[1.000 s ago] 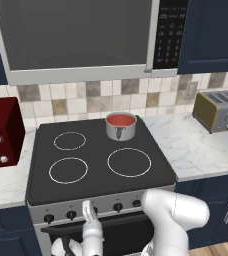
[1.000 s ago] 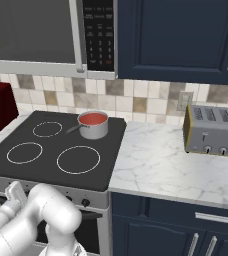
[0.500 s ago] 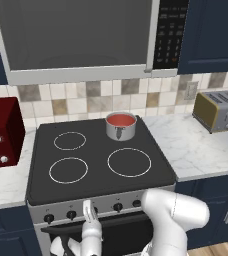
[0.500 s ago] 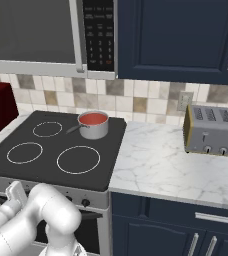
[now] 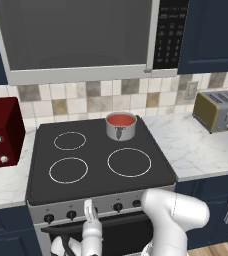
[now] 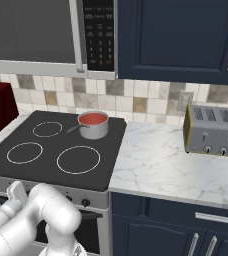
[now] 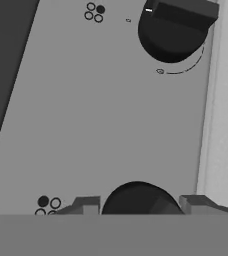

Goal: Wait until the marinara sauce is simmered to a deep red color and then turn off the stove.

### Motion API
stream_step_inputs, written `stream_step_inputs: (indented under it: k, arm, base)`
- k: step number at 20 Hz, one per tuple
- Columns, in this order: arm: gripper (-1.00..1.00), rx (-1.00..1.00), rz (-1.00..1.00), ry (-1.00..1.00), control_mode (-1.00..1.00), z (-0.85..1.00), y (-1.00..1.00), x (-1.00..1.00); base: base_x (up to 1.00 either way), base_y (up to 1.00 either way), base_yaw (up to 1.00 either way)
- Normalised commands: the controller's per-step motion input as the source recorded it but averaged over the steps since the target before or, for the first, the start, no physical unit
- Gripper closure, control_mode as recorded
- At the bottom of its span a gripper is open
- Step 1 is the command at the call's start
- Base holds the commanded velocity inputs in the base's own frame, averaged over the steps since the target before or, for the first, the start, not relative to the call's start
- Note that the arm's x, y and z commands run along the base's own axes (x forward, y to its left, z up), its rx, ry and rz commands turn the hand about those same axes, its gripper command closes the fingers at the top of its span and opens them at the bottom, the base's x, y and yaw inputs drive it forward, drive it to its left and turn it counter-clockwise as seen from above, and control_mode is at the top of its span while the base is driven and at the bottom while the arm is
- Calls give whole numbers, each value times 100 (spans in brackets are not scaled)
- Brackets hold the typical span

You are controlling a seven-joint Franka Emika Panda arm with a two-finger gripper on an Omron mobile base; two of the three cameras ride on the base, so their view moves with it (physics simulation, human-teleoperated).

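I held my gripper (image 5: pixel 90 210) against the silver front panel (image 5: pixel 111 201) of the stove (image 5: pixel 98 162), at the row of small black knobs, on the third knob from the left as seen from the left base view. In the hand view my two fingertips (image 7: pixel 88 204) stood on either side of a round black knob (image 7: pixel 136 200), drawn in close around it and pinching it. A second black knob (image 7: pixel 173 30) sat further along the same panel, apart from my fingers, with a small white mark near its edge. The marinara sauce (image 5: pixel 121 120) lay in the shiny steel saucepan (image 5: pixel 121 130) on the rear right ring of the black cooktop, its surface a flat orange-red to red disc. The pan's handle (image 6: pixel 72 129) pointed toward the front left in the right base view. The other three white rings carried nothing. A grey toaster (image 6: pixel 213 131) stood on the marble counter (image 6: pixel 161 165) to the right of the stove, well apart from the pan. A red microwave (image 5: pixel 1 135) stood on the counter to the left, and a large grey microwave (image 5: pixel 81 37) hung above the cooktop
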Motion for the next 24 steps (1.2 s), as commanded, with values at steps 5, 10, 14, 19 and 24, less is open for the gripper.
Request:
stream_step_inputs:
  k: [5, 10, 14, 19, 24]
  arm:
    - [100, 100, -7, 0, -100, 17, -86, 57]
    - [100, 100, 0, 9, -100, 30, -83, 49]
    - [100, 90, 0, 31, -100, 39, -12, 54]
    - [100, 88, 0, 42, -100, 51, -2, 56]
    - [100, 64, 1, 49, -100, 48, -15, 85]
  base:
    - [0, 0, 0]
    - [0, 0, 0]
    - [0, 0, 0]
    - [0, 0, 0]
    - [0, 0, 0]
